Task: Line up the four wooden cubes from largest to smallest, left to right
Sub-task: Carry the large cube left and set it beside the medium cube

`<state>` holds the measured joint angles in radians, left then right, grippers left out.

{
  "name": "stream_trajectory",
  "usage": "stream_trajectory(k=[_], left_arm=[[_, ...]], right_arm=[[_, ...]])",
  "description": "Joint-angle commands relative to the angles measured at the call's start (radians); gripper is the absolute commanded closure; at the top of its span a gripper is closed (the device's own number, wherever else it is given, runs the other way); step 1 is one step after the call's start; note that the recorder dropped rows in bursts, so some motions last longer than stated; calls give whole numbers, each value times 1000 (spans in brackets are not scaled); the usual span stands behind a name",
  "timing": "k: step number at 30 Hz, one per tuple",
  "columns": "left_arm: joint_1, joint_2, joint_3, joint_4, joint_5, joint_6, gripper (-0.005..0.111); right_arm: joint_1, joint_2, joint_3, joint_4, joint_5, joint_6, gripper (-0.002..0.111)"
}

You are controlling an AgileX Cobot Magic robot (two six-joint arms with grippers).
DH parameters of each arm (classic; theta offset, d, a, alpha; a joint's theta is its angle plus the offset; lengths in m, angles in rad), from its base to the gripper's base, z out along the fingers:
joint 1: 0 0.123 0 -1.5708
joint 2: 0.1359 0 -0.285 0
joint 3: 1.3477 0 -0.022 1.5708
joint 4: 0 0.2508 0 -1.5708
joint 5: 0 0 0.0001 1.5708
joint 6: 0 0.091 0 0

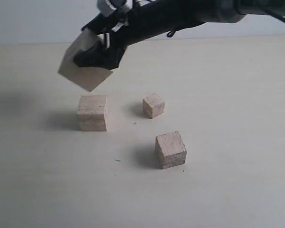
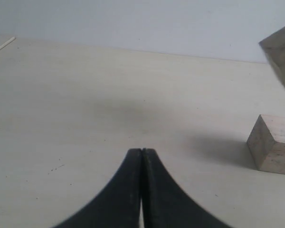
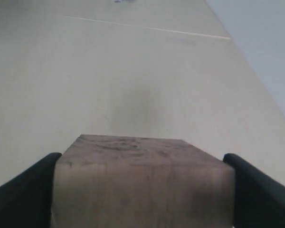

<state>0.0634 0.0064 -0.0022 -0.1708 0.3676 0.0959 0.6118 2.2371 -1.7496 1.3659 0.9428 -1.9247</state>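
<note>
Biggest cube (image 1: 81,72) hangs tilted above the tabletop (image 1: 228,180), clamped in my right tool (image 3: 141,159). Second cube (image 1: 91,112) sits below it, third cube (image 1: 171,149) front right, smallest cube (image 1: 153,105) behind that. Left tool (image 2: 141,153) pinched together, empty.

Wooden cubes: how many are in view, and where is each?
4 cubes. The right gripper holds one tilted in the air. Three rest on the table: one at left, a small one at centre, one nearest the camera. None seems hidden.

Right arm (image 1: 180,16): stretched toward 10 o'clock, raised.
Right gripper (image 3: 142,159): fingers (image 3: 23,190) clamped on cube (image 1: 83,71).
Left gripper (image 2: 141,151): fingers pressed together.
</note>
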Motion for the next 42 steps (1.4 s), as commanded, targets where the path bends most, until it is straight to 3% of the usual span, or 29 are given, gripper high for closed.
stream_trajectory(k=[1,6,13,21,31,42], left_arm=[[-7,-6,2,3,-9,0,107],[-7,-6,2,3,-9,0,107],[-7,-6,2,3,-9,0,107],[-7,-6,2,3,-9,0,107],[-7,-6,2,3,-9,0,107],[-7,-6,2,3,-9,0,107]], right_arm=[[118,-18,-5,120,-82,-27,108],[198,15,-40,203,-135,-100,108],[220,105,-99,191,-201,-98,108],[220,133,-103,-91,-248,55,108],[213,124,-103,-571,-281,521,108],[213,108,-103,-616,-230,506,108]])
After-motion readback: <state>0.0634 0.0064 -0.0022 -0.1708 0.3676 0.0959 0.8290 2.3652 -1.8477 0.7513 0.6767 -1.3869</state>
